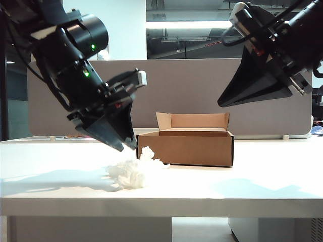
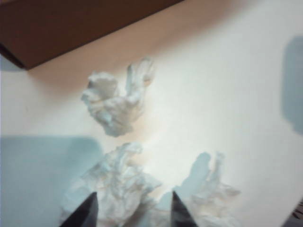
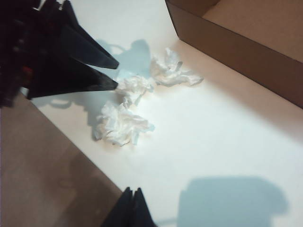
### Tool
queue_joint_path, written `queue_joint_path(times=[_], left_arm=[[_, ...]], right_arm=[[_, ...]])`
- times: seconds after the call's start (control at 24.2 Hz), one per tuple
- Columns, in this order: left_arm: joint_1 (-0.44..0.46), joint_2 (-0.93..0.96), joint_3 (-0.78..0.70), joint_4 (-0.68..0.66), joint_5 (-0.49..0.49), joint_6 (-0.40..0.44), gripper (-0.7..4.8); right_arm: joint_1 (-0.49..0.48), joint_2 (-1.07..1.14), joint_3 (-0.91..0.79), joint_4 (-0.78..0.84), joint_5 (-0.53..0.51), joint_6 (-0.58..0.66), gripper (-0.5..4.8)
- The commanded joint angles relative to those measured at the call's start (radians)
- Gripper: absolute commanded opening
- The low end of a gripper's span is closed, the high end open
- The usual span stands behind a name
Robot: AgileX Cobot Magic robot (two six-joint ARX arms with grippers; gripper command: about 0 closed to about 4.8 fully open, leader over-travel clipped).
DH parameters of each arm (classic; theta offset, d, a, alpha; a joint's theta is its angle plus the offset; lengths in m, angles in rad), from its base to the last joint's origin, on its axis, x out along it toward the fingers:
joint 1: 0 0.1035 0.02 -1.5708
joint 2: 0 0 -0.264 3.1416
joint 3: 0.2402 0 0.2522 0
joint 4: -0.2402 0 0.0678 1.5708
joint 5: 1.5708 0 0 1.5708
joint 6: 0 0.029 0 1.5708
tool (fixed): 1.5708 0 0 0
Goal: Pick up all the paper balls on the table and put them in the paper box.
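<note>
Three white crumpled paper balls (image 1: pixel 132 170) lie close together on the white table (image 1: pixel 262 176), just left of the brown paper box (image 1: pixel 186 147). My left gripper (image 1: pixel 126 146) is tilted down over them and stands open. In the left wrist view its gripper (image 2: pixel 133 212) has a finger on either side of the nearest ball (image 2: pixel 120 182), with a second ball (image 2: pixel 116 101) beyond and a third (image 2: pixel 213 194) beside it. My right gripper (image 1: pixel 221 104) hangs high above the box's right side, shut and empty (image 3: pixel 133 193). The right wrist view shows the balls (image 3: pixel 122 125) and the left gripper (image 3: pixel 117 74).
A grey divider panel (image 1: pixel 202 85) runs behind the table. The box (image 3: pixel 246 42) is open-topped with upright flaps (image 1: pixel 194 121) at its back. The table's thick front edge (image 1: pixel 161 206) is close to the ball cluster.
</note>
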Motion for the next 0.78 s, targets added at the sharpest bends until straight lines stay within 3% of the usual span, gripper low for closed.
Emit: queue_joint_path(times=[0.04, 0.45, 0.54, 0.66, 0.78], left_arm=[[-0.003, 0.018, 0.005, 0.026, -0.020, 0.005, 1.87], [-0.003, 0.089, 0.005, 0.056, -0.021, 0.005, 1.81], [-0.003, 0.092, 0.005, 0.057, -0.026, 0.006, 1.42], [-0.003, 0.090, 0.006, 0.069, -0.066, 0.005, 0.16], [-0.003, 0.078, 0.010, 0.077, -0.129, 0.005, -0.06]], right_arm=[[0.001, -0.003, 0.006, 0.011, -0.005, -0.004, -0.05], [0.001, -0.003, 0.006, 0.011, 0.017, -0.004, -0.05], [0.001, -0.003, 0.006, 0.011, 0.017, -0.004, -0.05], [0.001, -0.003, 0.006, 0.011, 0.017, -0.004, -0.05], [0.001, -0.003, 0.006, 0.009, 0.017, -0.004, -0.05]])
